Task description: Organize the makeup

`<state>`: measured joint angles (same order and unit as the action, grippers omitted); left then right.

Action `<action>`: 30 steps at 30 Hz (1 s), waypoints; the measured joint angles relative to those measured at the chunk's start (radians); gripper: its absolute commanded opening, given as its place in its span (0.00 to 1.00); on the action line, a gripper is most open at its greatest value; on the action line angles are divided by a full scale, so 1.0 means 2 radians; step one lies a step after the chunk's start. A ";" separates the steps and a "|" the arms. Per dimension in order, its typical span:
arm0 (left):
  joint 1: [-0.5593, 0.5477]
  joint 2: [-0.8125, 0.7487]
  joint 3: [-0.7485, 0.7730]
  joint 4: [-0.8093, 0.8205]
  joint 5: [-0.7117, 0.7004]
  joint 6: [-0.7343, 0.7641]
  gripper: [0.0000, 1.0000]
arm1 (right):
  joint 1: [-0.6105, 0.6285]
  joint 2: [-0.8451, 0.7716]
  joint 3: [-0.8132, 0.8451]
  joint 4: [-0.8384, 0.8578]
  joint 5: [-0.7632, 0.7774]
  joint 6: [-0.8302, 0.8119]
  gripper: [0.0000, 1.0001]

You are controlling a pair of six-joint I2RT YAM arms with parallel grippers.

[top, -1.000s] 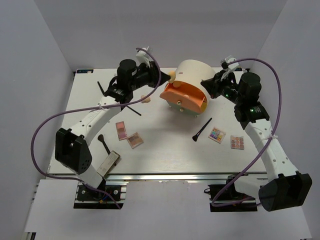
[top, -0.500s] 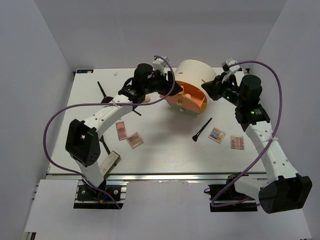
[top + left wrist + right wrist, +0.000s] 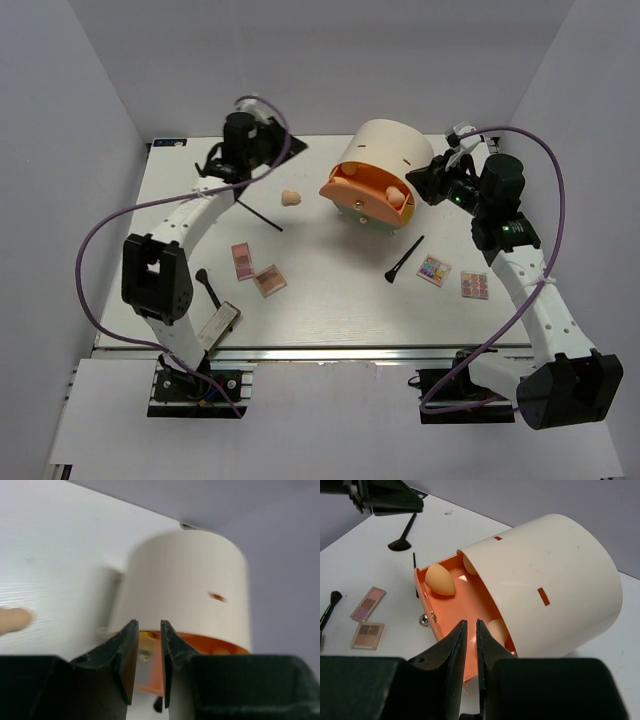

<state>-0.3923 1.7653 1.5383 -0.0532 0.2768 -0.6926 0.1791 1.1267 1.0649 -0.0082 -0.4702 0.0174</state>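
Observation:
The cream drawer unit [image 3: 388, 148] stands upright with its orange drawer [image 3: 362, 197] pulled out. Three peach sponges [image 3: 440, 579] lie in the drawer. Another sponge [image 3: 290, 197] lies on the table left of it and shows in the left wrist view [image 3: 12, 620]. My left gripper [image 3: 272, 148] hovers left of the unit, slightly open and empty [image 3: 148, 630]. My right gripper [image 3: 414, 180] is shut and empty [image 3: 470, 626], above the drawer's right end. Palettes [image 3: 242, 261] [image 3: 434, 270], black brushes [image 3: 258, 215] [image 3: 403, 260] and the compact [image 3: 217, 326] lie on the table.
Another palette [image 3: 269, 280] lies near the pink one, and two more [image 3: 474, 285] at the right. A brush [image 3: 203, 176] lies at the far left and one [image 3: 208, 288] beside the compact. Grey walls close in the table on three sides.
My left gripper carried a sponge to the drawer, then drew back left without it. The right gripper stayed at the drawer's right end.

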 measured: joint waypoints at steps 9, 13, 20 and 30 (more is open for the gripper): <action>0.109 0.145 0.064 -0.124 -0.017 -0.121 0.67 | -0.007 -0.004 -0.017 -0.006 0.004 -0.005 0.20; 0.095 0.214 0.100 -0.188 -0.021 -0.161 0.64 | -0.008 -0.004 -0.024 -0.011 0.009 -0.013 0.20; 0.085 0.264 0.152 -0.275 -0.038 -0.200 0.62 | -0.012 -0.004 -0.033 -0.019 0.012 -0.017 0.20; 0.087 0.275 0.179 -0.307 -0.064 -0.203 0.55 | -0.014 -0.004 -0.034 -0.020 0.011 -0.016 0.20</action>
<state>-0.2192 2.3161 1.8957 -0.6674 0.1490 -1.0981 0.1505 1.1187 0.9977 -0.0486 -0.4473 -0.0147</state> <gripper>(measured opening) 0.557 0.199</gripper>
